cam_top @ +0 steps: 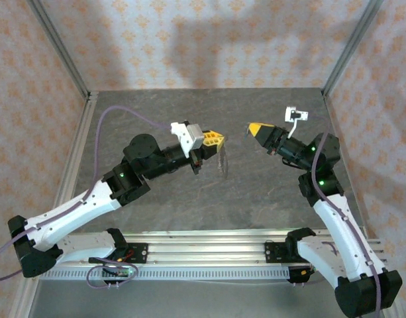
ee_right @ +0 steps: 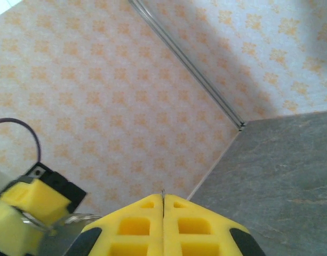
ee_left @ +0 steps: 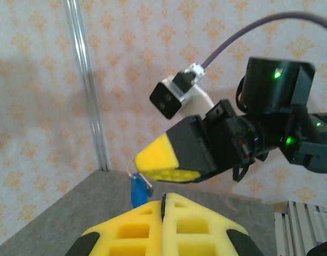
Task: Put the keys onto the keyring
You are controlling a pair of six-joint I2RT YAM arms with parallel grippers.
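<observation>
The left gripper [cam_top: 218, 140] has blocky matte yellow fingers with square hollows, pressed together on the keyring [cam_top: 222, 160], a thin pale loop that hangs limp from their tips above the grey, stone-patterned table [cam_top: 255, 199]. The right gripper [cam_top: 253, 127], with the same yellow fingers on a black body, faces it and is closed too. Just under its tips dangles the key [ee_left: 137, 192], small, with a rounded bright blue head, hung from a fine wire that the fingers seem to pinch. Key and keyring are near each other but apart. Wallpaper [cam_top: 189, 40] with orange ornaments lines the walls
</observation>
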